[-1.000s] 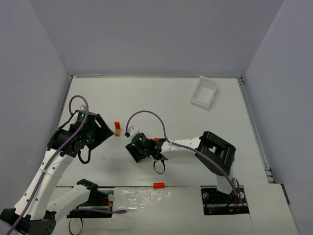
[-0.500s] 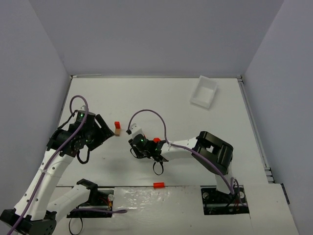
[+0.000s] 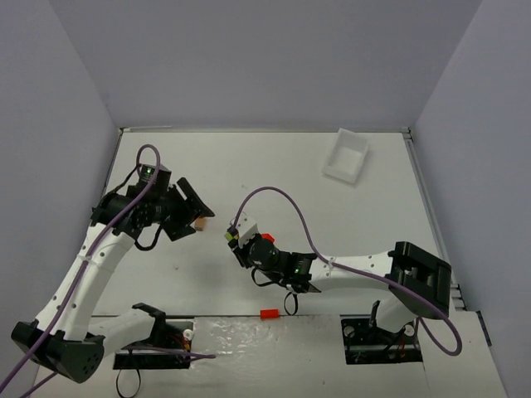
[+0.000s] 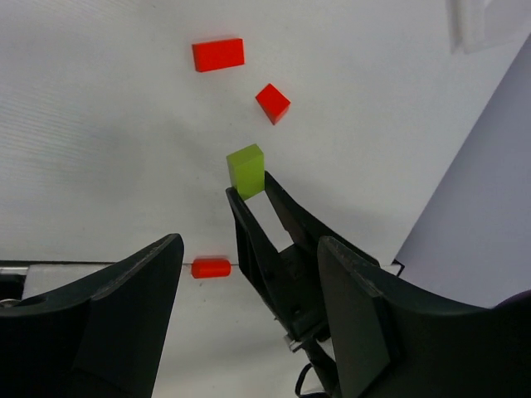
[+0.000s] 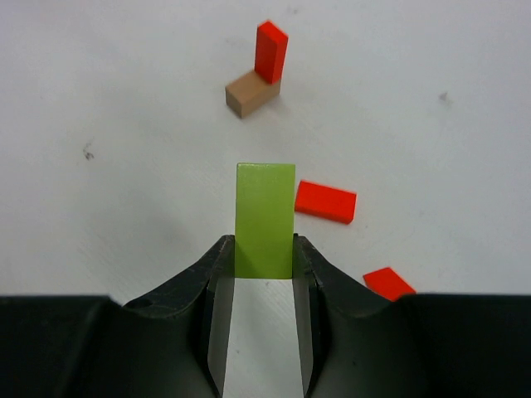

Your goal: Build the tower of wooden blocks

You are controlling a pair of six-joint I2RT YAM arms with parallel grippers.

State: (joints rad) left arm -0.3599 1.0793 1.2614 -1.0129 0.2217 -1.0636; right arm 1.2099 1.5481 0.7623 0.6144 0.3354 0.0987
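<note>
carrying step: right fingers [image 5: 217, 278] grasp the green block [image 5: 265, 211], short of the tower [image 5: 260, 73]; next, the left gripper comes over to take it. left fingers [image 4: 124, 311] spread, empty.

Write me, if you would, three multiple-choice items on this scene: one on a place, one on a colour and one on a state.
1. Where does the white tray sit?
A) at the far right of the table
B) between the two arms
C) at the near left corner

2. What colour is the block held by the right tool?
A) red
B) tan
C) lime green

3. How is the left tool?
A) shut on a red block
B) open, holding nothing
C) shut on the tray

Answers:
1 A, the top view shows it by the back right edge.
2 C, the right wrist view shows it pinched there.
3 B, its jaws stand wide apart.
</note>
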